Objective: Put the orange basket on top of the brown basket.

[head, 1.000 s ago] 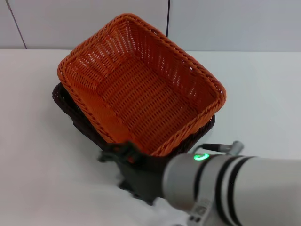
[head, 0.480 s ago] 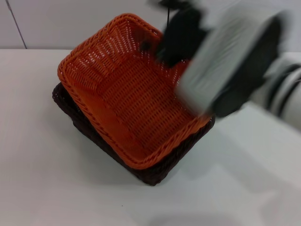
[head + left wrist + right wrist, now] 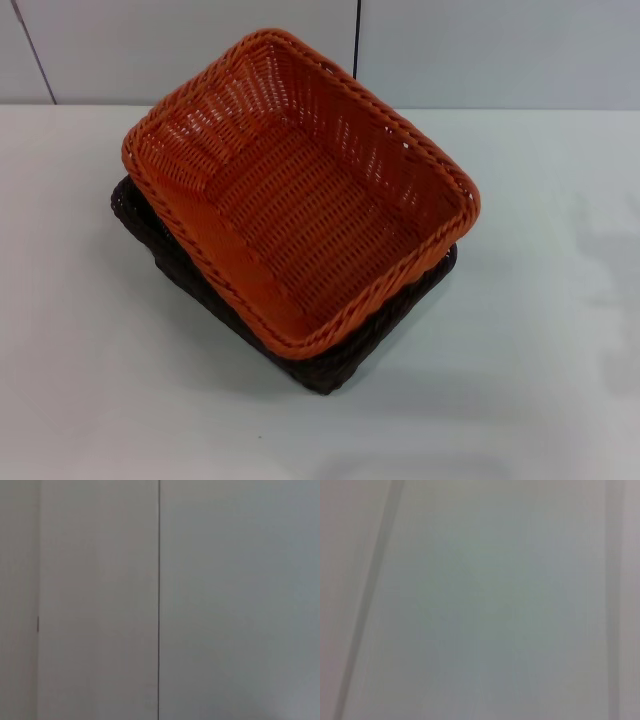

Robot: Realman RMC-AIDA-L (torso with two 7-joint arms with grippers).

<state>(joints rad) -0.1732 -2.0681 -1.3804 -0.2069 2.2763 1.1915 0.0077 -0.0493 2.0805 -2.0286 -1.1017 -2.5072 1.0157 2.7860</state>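
The orange basket (image 3: 300, 190) sits nested on top of the brown basket (image 3: 340, 360) in the middle of the white table, turned at an angle. Only the brown basket's rim and lower sides show beneath it, at the left and along the near edge. The orange basket is empty. Neither gripper shows in the head view. Both wrist views show only plain pale wall panels, with no fingers and no basket.
The white table (image 3: 90, 380) spreads around the stacked baskets on all sides. A white panelled wall (image 3: 180, 50) stands right behind the table's far edge. A faint shadow lies on the table at the right.
The right arm was low in front of the baskets, then swept up across them, and is now gone from the head view. The baskets have not moved.
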